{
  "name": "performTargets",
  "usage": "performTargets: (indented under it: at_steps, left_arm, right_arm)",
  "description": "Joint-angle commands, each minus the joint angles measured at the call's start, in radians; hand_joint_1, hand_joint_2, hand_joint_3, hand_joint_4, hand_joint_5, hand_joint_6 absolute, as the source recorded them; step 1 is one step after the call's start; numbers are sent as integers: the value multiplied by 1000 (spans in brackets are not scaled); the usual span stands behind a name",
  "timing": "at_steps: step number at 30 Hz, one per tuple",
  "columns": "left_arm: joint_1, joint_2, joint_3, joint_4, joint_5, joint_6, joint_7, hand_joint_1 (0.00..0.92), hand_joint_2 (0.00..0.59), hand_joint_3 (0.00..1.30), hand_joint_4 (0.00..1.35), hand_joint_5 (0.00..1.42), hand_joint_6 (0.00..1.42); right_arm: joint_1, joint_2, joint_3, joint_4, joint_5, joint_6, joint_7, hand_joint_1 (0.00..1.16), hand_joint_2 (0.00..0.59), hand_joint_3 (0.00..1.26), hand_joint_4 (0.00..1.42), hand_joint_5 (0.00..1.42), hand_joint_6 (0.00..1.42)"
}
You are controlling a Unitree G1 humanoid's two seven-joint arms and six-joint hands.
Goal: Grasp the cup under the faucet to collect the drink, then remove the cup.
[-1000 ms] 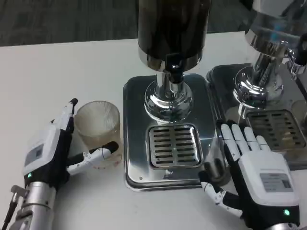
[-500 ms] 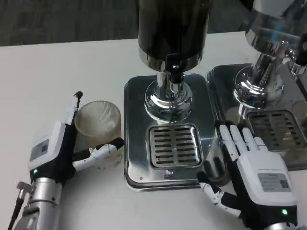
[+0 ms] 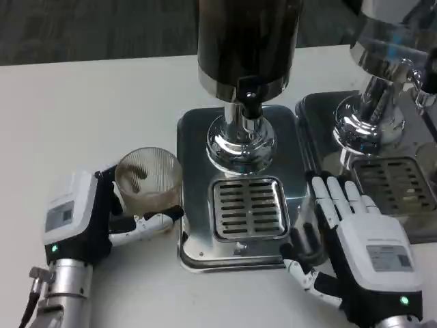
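Clearly, in the head view, the grasping step was in hand. The left hand (image 3: 78,219) was wrapped around the cup (image 3: 147,179), a ribbed clear cup that stood on the white desk (image 3: 82,102) just beside the left edge of the steel drip tray (image 3: 194,137). Fingers (image 3: 136,172) showed through the cup's far wall and a thumb (image 3: 151,222) curled across its near base, so the hand appeared to grip the cup, though how firmly could not be told. The cup looked empty and sat upright, or nearly so.

The faucet (image 3: 248,92) hung from the dark dispenser (image 3: 247,41) above the chrome stand, with the slotted grate (image 3: 248,208) of the tray below and in front of it. The cup was not yet under that faucet; it sat to the grate's left, off the tray.

The right hand (image 3: 362,239) lay flat with its fingers (image 3: 338,198) spread and straight, holding nothing, at the right edge of the tray, between it and a second dispenser (image 3: 382,75) further right.

As a judgement, the next move called for lifting the cup clear of the tray's raised rim, carrying it rightward and setting it on the grate directly beneath the faucet. The faucet would then need opening, which the free right hand seemed placed to do.
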Motion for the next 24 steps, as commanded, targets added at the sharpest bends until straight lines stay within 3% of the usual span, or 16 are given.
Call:
performTargets:
  at_steps: [1, 13, 24]
  left_arm:
    - [17, -2, -11, -6, 14, 5, 42, 547, 13, 686, 797, 974, 1173]
    - [15, 7, 0, -62, 15, -16, 148, 587, 6, 706, 808, 997, 1235]
    - [13, 12, -10, -118, 45, -48, 170, 608, 0, 714, 812, 997, 1259]
  right_arm:
    - [-9, 2, 1, 13, 12, -5, 3, 382, 364, 3, 0, 0, 90]
    - [-12, -1, 0, 15, 17, -8, 0, 396, 362, 0, 0, 0, 96]
    - [-6, 0, -5, 8, 22, -9, -2, 405, 363, 0, 0, 0, 97]
